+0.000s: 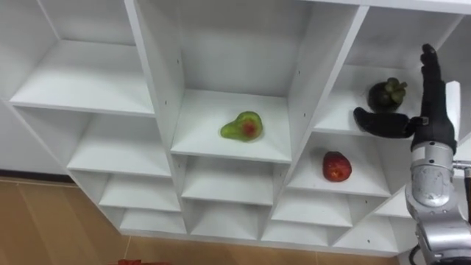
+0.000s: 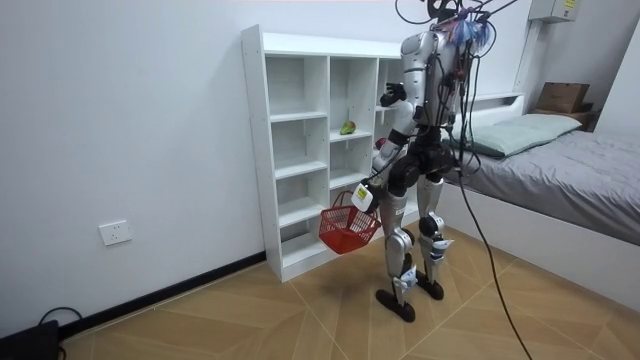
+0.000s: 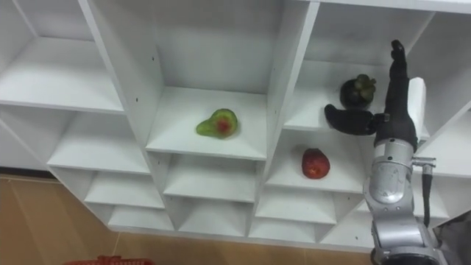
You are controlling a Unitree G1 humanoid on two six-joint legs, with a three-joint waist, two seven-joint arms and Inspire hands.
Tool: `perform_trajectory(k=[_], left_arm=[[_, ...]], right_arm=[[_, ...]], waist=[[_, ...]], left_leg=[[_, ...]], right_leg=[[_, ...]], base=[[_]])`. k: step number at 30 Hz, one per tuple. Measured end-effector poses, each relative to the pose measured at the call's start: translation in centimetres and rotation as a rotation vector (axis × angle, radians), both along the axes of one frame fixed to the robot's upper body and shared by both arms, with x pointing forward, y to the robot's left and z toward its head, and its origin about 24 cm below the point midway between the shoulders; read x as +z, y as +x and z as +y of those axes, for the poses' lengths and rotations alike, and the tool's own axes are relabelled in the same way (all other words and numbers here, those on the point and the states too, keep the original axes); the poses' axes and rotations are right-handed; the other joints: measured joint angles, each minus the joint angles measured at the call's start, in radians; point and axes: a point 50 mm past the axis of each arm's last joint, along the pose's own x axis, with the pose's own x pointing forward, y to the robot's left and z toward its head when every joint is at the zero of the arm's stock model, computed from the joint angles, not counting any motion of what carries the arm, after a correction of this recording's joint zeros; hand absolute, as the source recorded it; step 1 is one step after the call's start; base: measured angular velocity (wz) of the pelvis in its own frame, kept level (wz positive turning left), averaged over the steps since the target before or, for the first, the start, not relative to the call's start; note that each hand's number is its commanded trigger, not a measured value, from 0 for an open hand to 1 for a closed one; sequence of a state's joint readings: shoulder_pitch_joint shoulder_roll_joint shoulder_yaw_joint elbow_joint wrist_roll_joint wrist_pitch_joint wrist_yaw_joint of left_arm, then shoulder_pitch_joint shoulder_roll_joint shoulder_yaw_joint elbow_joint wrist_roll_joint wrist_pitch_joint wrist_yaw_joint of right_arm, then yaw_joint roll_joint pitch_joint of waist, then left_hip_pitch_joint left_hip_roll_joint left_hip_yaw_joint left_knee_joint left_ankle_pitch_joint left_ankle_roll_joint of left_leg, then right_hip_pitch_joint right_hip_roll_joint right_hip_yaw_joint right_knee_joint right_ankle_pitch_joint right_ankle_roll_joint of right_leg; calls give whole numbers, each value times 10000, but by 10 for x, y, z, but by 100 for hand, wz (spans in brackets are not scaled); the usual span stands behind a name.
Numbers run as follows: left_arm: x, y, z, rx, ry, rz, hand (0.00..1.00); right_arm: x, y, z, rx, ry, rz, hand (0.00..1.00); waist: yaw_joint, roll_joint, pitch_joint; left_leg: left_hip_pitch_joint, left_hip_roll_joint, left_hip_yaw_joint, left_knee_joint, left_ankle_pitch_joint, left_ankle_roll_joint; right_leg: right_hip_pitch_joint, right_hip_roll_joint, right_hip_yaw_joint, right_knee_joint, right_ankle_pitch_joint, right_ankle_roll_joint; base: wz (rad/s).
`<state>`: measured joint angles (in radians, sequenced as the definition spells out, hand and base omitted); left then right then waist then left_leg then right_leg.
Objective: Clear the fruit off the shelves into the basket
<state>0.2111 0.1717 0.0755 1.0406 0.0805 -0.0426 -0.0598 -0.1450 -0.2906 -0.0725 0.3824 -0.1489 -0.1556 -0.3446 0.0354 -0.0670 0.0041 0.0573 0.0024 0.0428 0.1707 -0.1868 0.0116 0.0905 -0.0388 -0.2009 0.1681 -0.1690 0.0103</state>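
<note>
A green pear with a red blush lies in the middle compartment of the white closet (image 1: 154, 73). A red fruit (image 1: 336, 166) sits one shelf lower to the right. A dark mangosteen (image 1: 386, 93) rests on the upper right shelf. My right hand (image 1: 433, 110) is raised just right of the mangosteen and is open, fingers straight up and thumb stretched left beneath the fruit, not touching it. In the room view I stand facing the closet, and my left hand (image 2: 362, 196) hangs low, shut on the handle of a red basket (image 2: 347, 230).
Most compartments hold nothing. Upright dividers (image 1: 313, 81) separate the compartments near my right hand. The basket's rim (image 3: 109, 260) peeks in at the bottom edge. A bed (image 2: 560, 170) stands behind me, on a wooden floor (image 2: 250, 320).
</note>
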Motion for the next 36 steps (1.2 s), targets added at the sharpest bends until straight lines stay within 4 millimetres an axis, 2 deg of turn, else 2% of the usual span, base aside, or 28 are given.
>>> perform_trajectory(k=[11,19,23,26,32,36], left_arm=[[3,6,0,-83,11,-310,100],[4,11,-1,-183,-104,-480,100],[4,12,-1,-205,-162,-502,100],[4,13,-1,-214,-160,-503,100],[5,13,3,-224,-159,-506,100],[6,12,6,-280,-100,-483,100]], right_arm=[[-4,0,1,380,62,377,0],[-15,-2,-1,596,837,920,0],[-18,-2,-1,719,897,1082,0],[-19,0,-1,935,1059,1222,0],[-20,4,-3,1328,1112,1553,0],[-20,4,-4,1535,1217,1726,0]], waist=[[1,12,13],[-10,-101,-57],[-34,-108,-56],[-29,-86,-19],[-1,-229,7],[-4,-359,-30]], left_leg=[[55,-10,3,12,0,0],[73,-19,5,7,0,0],[64,-18,-12,8,0,-1],[57,-10,-9,-17,-1,-1],[54,-9,13,1,3,-6],[54,-11,38,4,3,-5]], right_leg=[[66,2,40,-31,-2,0],[135,10,45,-161,1,-5],[146,11,34,-159,5,-12],[156,13,30,-143,12,-22],[152,13,64,-154,17,-31],[130,17,98,-169,17,-31]], base=[[0],[0],[0],[0],[0],[0]])
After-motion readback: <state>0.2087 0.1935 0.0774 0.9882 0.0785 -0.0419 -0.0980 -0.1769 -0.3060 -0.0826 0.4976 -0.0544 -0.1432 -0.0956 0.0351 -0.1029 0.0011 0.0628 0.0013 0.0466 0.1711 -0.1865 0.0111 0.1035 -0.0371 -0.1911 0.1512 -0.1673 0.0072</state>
